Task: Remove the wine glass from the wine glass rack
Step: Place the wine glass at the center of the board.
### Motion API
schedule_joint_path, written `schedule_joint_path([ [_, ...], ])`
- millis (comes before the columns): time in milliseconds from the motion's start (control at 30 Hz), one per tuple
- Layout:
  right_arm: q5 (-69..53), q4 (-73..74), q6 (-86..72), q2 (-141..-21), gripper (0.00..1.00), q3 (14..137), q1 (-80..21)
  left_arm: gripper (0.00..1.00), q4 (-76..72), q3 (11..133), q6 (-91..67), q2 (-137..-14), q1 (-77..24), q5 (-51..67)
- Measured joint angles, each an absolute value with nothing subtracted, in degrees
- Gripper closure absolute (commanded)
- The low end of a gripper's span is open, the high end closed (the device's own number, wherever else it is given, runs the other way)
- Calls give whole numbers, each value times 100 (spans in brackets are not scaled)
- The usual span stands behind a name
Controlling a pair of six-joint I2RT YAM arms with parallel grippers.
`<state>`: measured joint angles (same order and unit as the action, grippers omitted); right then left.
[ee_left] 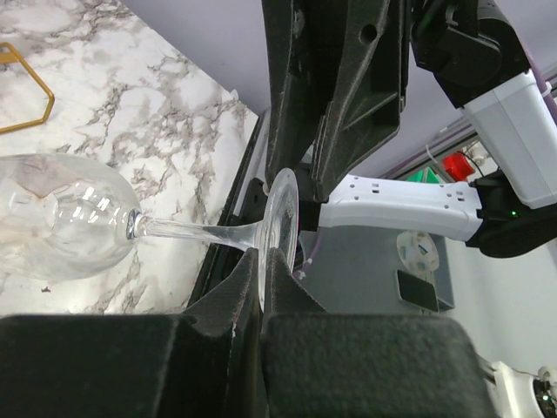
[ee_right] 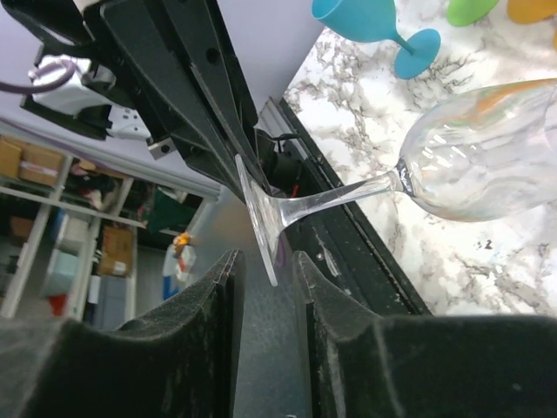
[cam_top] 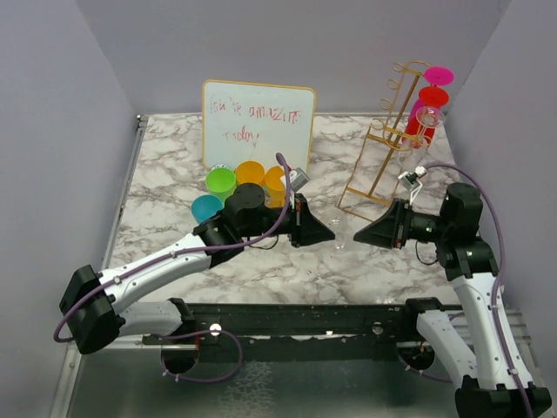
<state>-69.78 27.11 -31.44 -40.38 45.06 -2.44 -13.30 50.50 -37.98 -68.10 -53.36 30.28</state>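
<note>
A clear wine glass (cam_top: 338,233) hangs sideways over the table between my two grippers, well off the gold wire wine glass rack (cam_top: 383,148) at the back right. My left gripper (ee_left: 261,266) is shut on the rim of the glass's foot (ee_left: 280,222), and the bowl (ee_left: 61,226) points away from it. My right gripper (ee_right: 265,266) faces it from the other side, open. The edge of the foot (ee_right: 261,226) sits between its fingers with a gap on each side.
Pink and red glasses (cam_top: 432,94) hang on the rack's upper hooks. A whiteboard (cam_top: 258,122) stands at the back. Green (cam_top: 220,183), orange (cam_top: 250,172) and blue (cam_top: 206,207) glasses stand in front of it, behind the left arm.
</note>
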Motion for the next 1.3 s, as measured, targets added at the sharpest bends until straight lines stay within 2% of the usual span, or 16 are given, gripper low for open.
schedule_joint_path([
  [67, -6978, 2733, -3118, -4010, 58, 4560, -259, 100, -1253, 5116, -3721, -6794, -5339, 3017],
  [233, -6976, 2867, -3011, -3933, 55, 4584, -259, 100, -1273, 5116, -3712, -6814, -5339, 3030],
  [333, -6969, 2945, -2961, -3948, 44, 4584, -259, 100, -1271, 5116, -3695, -6849, -5339, 3063],
  [467, -6740, 3227, -2749, -4014, 22, 4707, -263, 100, -1236, 5116, -3588, -6871, -5339, 3079],
  [533, -6514, 3406, -2624, -4071, 17, 4853, -263, 100, -1223, 5116, -3463, -6871, -5339, 3074],
  [733, -6055, 3913, -2346, -4235, 14, 5518, -263, 100, -1026, 4925, -2797, -6648, -5339, 3044],
  [967, -5970, 3881, -2383, -4147, 12, 5690, -263, 100, -801, 4534, -2075, -5968, -5356, 2971],
  [1133, -5680, 4388, -1885, -4628, 7, 6445, -263, 100, -733, 4469, -1437, -5835, -5653, 2965],
  [1300, -5474, 4560, -1691, -5170, 6, 6855, -270, 100, -491, 4475, -897, -5907, -5975, 2838],
])
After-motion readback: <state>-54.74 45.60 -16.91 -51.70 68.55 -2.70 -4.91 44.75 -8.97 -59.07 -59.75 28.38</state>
